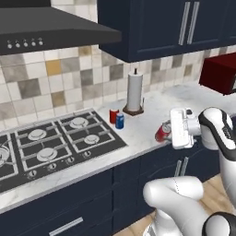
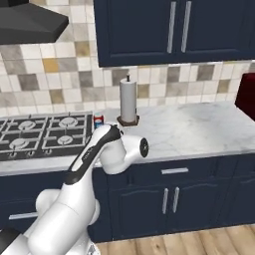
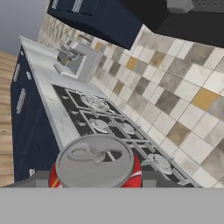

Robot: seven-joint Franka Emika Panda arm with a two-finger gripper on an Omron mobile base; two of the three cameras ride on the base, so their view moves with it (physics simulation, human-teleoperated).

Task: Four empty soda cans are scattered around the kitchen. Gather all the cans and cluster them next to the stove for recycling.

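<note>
My pincer (image 1: 167, 131) pinches a red can (image 1: 162, 132) tight — I hold it on its side above the counter (image 1: 152, 110) edge, right of the stove (image 1: 50, 143). Another red can (image 1: 114, 115) and a blue can (image 1: 120, 121) stand together between the stove and the paper towel roll (image 1: 134, 91).

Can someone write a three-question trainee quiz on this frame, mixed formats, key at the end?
1. True or false: the gripper is shut on a red can.
2. How many cans stand beside the stove, near the paper towel roll?
3. Which colour is the can nearer the counter's front edge in that pair: A red, B blue, C green?

Key
1. True; in the hand view the can's silver top sits between the fingertips, facing the camera.
2. Two: a red standing can and a blue can.
3. B.
</note>
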